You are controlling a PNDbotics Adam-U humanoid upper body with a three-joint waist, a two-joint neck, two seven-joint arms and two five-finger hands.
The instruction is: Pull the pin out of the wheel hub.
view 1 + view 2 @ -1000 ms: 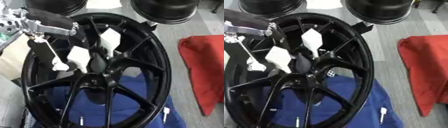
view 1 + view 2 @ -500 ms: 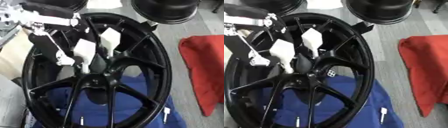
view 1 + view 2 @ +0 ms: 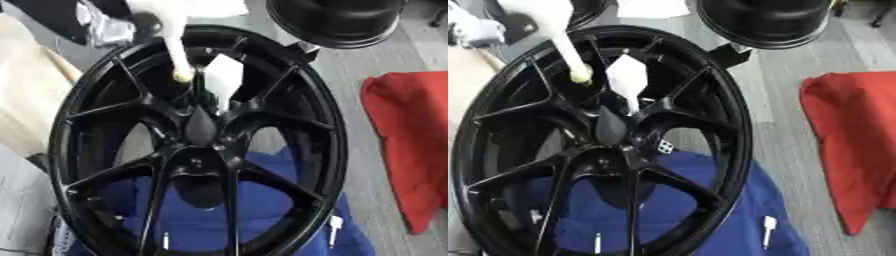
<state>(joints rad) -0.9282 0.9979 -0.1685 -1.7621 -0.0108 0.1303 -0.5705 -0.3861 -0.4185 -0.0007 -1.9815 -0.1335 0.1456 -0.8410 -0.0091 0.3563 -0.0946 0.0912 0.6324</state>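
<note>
One black wheel hub point(image 3: 199, 145) on blue cloth point(image 3: 710, 220), red cloth point(image 3: 411, 140) beside, second rim point(image 3: 767, 20) behind

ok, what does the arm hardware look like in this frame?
Only the left arm shows, at the upper left: silver-grey metal against black housing. The left hand holds a white pin tapering to a yellowish tip. No cables or markings can be made out. The right arm is out of view.
</note>
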